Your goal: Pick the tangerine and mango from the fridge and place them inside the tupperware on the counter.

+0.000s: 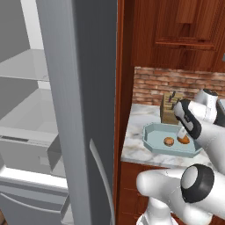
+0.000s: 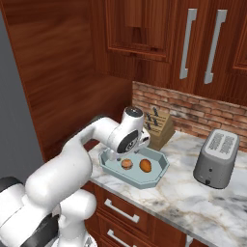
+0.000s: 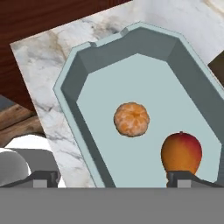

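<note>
The pale teal tupperware (image 3: 83,109) (image 1: 151,143) (image 2: 157,176) sits on the marbled counter (image 2: 193,198) (image 1: 136,127). Inside it lie the ribbed orange tangerine (image 3: 131,119) (image 2: 127,164) (image 1: 168,141) and, a little apart from it, the orange-red mango (image 3: 181,151) (image 2: 145,165) (image 1: 184,140). My gripper (image 3: 113,177) (image 1: 181,132) hangs just above the container, open, with nothing between its fingers. One fingertip (image 3: 183,177) stands right over the mango's near side. The grey fridge (image 1: 26,110) is open at the left in the left base view, and its white shelves show.
The fridge's open door (image 1: 79,110) stands between the fridge interior and the counter. A knife block (image 2: 158,126) (image 1: 169,107) is behind the container against the brick wall. A grey toaster (image 2: 217,159) stands to the right. Wooden cabinets hang overhead.
</note>
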